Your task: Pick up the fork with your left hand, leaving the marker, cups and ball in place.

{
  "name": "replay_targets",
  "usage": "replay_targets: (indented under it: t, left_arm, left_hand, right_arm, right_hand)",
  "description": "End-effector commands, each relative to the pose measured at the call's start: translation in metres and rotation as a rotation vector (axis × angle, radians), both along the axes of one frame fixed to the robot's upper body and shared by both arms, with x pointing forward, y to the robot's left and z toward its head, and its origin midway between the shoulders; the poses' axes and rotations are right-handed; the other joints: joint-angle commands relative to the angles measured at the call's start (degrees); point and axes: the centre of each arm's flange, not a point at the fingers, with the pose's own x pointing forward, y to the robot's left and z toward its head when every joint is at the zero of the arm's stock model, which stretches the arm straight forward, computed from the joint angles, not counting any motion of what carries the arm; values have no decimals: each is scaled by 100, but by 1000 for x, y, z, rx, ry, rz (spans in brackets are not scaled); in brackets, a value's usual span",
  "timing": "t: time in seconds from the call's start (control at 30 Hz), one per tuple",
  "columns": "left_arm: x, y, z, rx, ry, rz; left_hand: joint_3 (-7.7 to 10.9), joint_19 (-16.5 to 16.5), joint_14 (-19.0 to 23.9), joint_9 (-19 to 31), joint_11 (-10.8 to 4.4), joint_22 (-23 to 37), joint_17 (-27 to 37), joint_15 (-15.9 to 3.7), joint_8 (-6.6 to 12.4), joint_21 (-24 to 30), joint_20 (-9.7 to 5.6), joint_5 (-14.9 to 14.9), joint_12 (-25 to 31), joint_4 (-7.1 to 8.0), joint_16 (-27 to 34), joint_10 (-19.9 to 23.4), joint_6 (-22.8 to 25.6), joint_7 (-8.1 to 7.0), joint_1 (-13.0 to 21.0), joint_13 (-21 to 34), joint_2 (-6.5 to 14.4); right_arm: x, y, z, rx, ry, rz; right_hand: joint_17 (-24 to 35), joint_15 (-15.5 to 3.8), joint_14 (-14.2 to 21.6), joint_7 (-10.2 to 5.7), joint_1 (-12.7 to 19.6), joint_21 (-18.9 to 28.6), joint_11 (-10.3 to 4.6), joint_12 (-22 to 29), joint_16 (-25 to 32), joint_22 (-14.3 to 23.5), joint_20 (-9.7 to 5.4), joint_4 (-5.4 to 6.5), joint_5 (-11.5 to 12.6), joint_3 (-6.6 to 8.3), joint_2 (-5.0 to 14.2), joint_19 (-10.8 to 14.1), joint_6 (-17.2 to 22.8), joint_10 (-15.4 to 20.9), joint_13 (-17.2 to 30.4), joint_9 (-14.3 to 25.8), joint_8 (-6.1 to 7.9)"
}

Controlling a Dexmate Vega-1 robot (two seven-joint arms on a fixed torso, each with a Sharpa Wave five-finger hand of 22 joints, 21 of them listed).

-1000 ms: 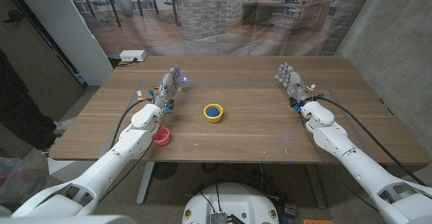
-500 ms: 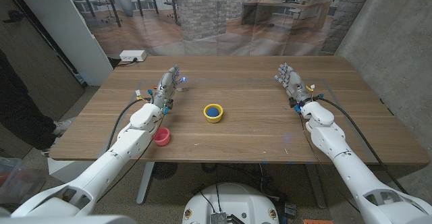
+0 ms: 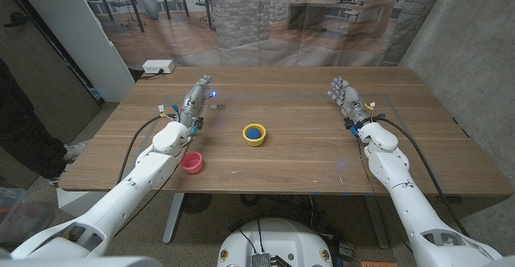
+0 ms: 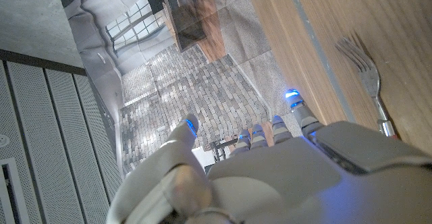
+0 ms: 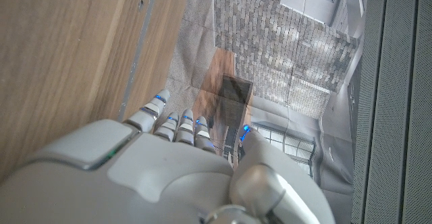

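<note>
The metal fork point(image 4: 365, 77) lies on the wooden table point(image 3: 306, 158), tines pointing away from my left hand point(image 4: 270, 173). From the head view the fork point(image 3: 218, 104) is a small dark shape just right of my left hand point(image 3: 196, 100), whose fingers reach out to the far side with nothing in them. A yellow cup point(image 3: 254, 134) holding a blue ball point(image 3: 254, 130) stands mid-table. Near the front edge, beside my left forearm, stands a pink cup point(image 3: 191, 163). My right hand point(image 3: 346, 99) stays at the far right, fingers out, holding nothing; its palm point(image 5: 172, 166) faces the right wrist camera.
A white box point(image 3: 158, 67) sits on the table's far left corner. Cables run along both forearms. Bare wood stretches between the yellow cup and my right arm. A grey wall stands to the right of the table.
My left hand has shifted slightly to the left, so the fork now shows beside its fingertips. The right hand, cups and ball have not moved.
</note>
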Motion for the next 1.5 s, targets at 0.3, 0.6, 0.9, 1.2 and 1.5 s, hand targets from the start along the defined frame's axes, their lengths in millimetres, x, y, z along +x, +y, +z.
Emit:
replay_targets:
  t: [0.3, 0.6, 0.9, 1.2, 1.5]
  left_arm:
    - [-5, 24, 20, 120, -9, 140]
    - [-4, 31, 24, 155, -5, 175]
    - [-7, 40, 36, 215, -1, 218]
    - [-9, 47, 47, 261, 3, 254]
    - [-11, 55, 55, 307, 17, 281]
  left_hand:
    - [89, -395, 365, 36, 214, 38, 111, 56, 63, -79, 100, -129, 180, -288, 140, 423, 325, 113, 300, 87, 41]
    - [108, -356, 437, 47, 269, 45, 156, 39, 97, -96, 119, -153, 254, -358, 186, 615, 491, 194, 389, 122, 115]
    - [138, -319, 477, 54, 262, 48, 175, -7, 110, -104, 117, -163, 295, -436, 211, 721, 580, 210, 493, 147, 166]
    - [154, -266, 513, 59, 270, 51, 190, -22, 117, -107, 127, -171, 331, -511, 232, 816, 657, 265, 590, 171, 186]
    - [186, -242, 540, 61, 290, 54, 205, -4, 127, -113, 146, -159, 352, -546, 252, 873, 729, 282, 672, 186, 253]
  right_arm:
    - [8, 5, 1, -6, 14, 9]
    - [12, 6, 3, -10, 16, 9]
    - [17, 8, 4, -12, 17, 15]
    - [21, 10, 5, -9, 19, 20]
    - [24, 12, 5, -7, 21, 24]
  right_hand:
    - [9, 20, -42, 77, 77, 24, 27, 32, 37, 10, -43, -25, 19, 14, -4, 34, -5, 36, 12, 9, 52]
    - [9, 26, -42, 80, 81, 25, 38, 36, 37, 10, -37, -33, 19, 16, -8, 35, -2, 45, 12, 9, 53]
    - [9, 23, -37, 83, 85, 24, 41, 36, 38, 10, -34, -39, 19, 18, -11, 32, 3, 45, 12, 9, 55]
    - [8, 23, -35, 88, 90, 25, 44, 40, 38, 10, -29, -46, 19, 20, -14, 35, 6, 53, 13, 9, 56]
    - [8, 24, -33, 86, 96, 27, 45, 40, 38, 10, -25, -55, 20, 23, -18, 40, 11, 54, 12, 9, 58]
